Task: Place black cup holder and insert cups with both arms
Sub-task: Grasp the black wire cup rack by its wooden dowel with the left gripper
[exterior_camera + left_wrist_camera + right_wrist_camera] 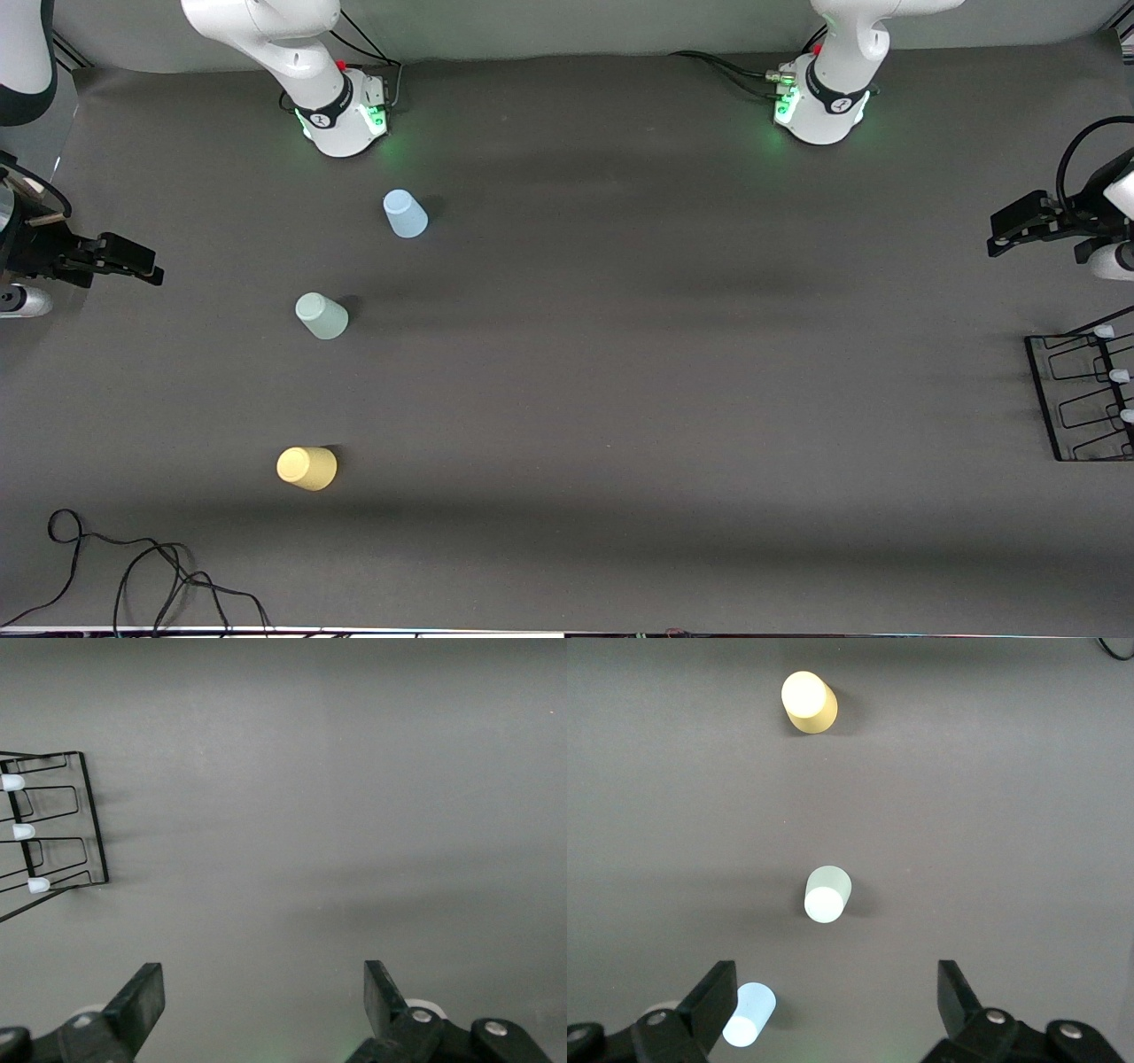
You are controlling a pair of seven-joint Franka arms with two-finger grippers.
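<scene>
Dark grey desk [620, 354], three cups all standing upside down at the right arm's end. Light blue cup [405, 213] closest to the right arm's base, mint green cup [321, 315] a bit nearer the front camera, yellow cup [306, 467] nearest of the three. Strung out in a loose line, well apart from each other, none touching. Same trio in the right wrist view: yellow [808, 701], mint [827, 893], blue [749, 1014].

Black cup holder [1083, 399] way over at the left arm's end of the desk, right at the edge of the front view and cut off by it, so only part visible. Black wire loops plus three pale-capped pegs [1118, 376] showing; can't make out a handle. Also seen in the left wrist view [55, 828], sitting on the desk with nothing on it.

Right gripper [133, 259] up in the air over its end of the desk, fingers spread wide, nothing between them; looks down at the cups in the right wrist view [837, 992]. Left gripper [1010, 232] hanging above its end of the desk, close to the holder but not touching it, also wide open and empty, bare desk between the fingers in the left wrist view [264, 992].

Loose black cable [133, 567] curled on the desk, nearest the front camera at the right arm's end.
</scene>
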